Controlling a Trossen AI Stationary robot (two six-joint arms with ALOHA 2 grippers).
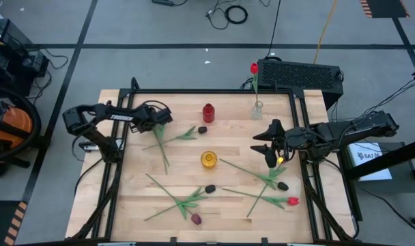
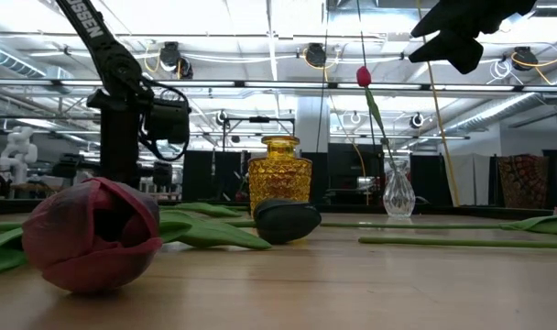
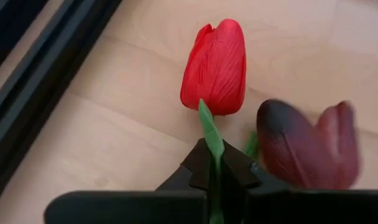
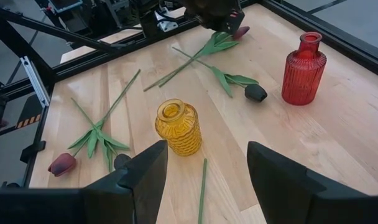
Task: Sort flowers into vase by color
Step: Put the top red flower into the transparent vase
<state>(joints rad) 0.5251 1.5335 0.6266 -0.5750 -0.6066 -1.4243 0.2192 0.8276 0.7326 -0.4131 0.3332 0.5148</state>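
A grey floor point(image 1: 160, 61) crossed by dark tape lines was seen around the light wooden table point(image 1: 139, 205). Coiled black cables point(image 1: 229, 14) were left on it. Beyond the table, long ceiling lights point(image 2: 214, 27) and a white pillar point(image 2: 311, 137) were seen in the room.

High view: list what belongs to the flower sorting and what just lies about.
Job: bright red artificial tulip in the shut left gripper; dark maroon tulip; red ribbed glass vase; yellow glass vase; clear glass vase.
Lying about: black perforated box; coiled floor cable.
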